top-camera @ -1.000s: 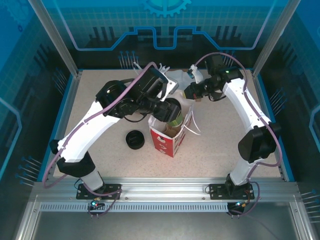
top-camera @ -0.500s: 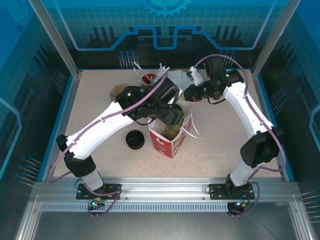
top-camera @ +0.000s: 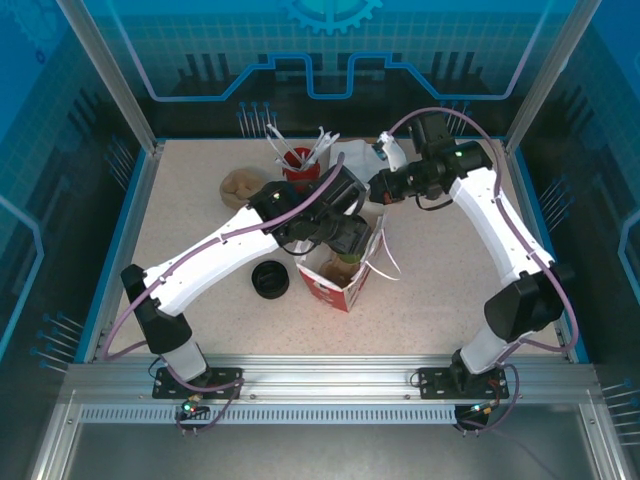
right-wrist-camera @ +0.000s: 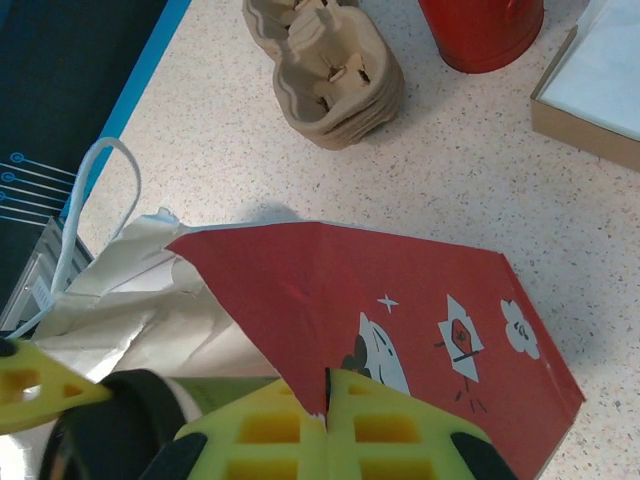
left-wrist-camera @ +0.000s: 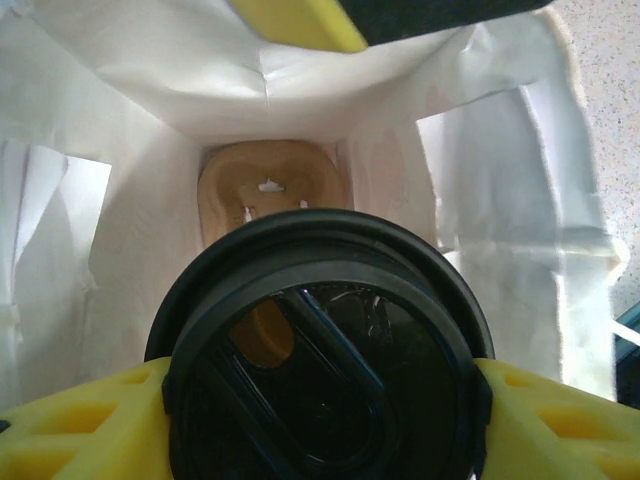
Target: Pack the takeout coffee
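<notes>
The left pincer [left-wrist-camera: 320,425] clasps the takeout coffee [left-wrist-camera: 320,345] by its sides, inside the open red paper bag [right-wrist-camera: 400,300]. The right pincer [right-wrist-camera: 328,425] is clamped on the bag's rim.

Ahead of the right gripper [right-wrist-camera: 328,415] lies a stack of brown pulp cup carriers [right-wrist-camera: 335,75], and a red container [right-wrist-camera: 482,30] stands to their right. A low stack of black lids [top-camera: 269,279] sits left of the left gripper [top-camera: 345,245].
</notes>
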Controlling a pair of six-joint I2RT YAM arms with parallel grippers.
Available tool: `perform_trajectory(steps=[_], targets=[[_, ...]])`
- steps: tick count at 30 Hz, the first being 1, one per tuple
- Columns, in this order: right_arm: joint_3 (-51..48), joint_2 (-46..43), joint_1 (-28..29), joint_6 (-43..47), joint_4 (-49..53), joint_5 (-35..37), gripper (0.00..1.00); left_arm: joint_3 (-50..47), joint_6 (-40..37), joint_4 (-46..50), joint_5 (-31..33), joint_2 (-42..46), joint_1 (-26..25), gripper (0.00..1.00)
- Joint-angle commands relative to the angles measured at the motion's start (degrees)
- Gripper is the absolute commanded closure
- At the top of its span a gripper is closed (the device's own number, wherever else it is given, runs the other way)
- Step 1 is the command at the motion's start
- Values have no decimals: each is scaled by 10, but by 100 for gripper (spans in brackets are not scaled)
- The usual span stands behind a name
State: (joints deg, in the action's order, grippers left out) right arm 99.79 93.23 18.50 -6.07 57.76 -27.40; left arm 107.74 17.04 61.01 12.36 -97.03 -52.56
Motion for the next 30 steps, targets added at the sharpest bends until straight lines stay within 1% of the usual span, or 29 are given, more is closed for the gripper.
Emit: perform_trajectory(steps=[1,5,11,14,20,26,30], targets=[[11,-25,10,-10,-7,-10,100,-14,24,-22,19,19,3,33],[13,-31,10,-4,-12,-22,100,-35,38,-43,30,32,2,33],[10,-23,11,9,-10,-36,100,-116,39,-106,50,63,-2,34],[1,-21,10,9,-11,-50,100,-157,35,-147,66,85,-11,34],[-18,-20,10,13,-21,-72,100,-201,36,-189,108,99,-41,34],[-17,-16,10,22,-12,-93,100,-213,40,-213,146,89,-70,34],[-12,-14,10,16,-9,-100,100,-206,56,-211,170,71,-78,34]])
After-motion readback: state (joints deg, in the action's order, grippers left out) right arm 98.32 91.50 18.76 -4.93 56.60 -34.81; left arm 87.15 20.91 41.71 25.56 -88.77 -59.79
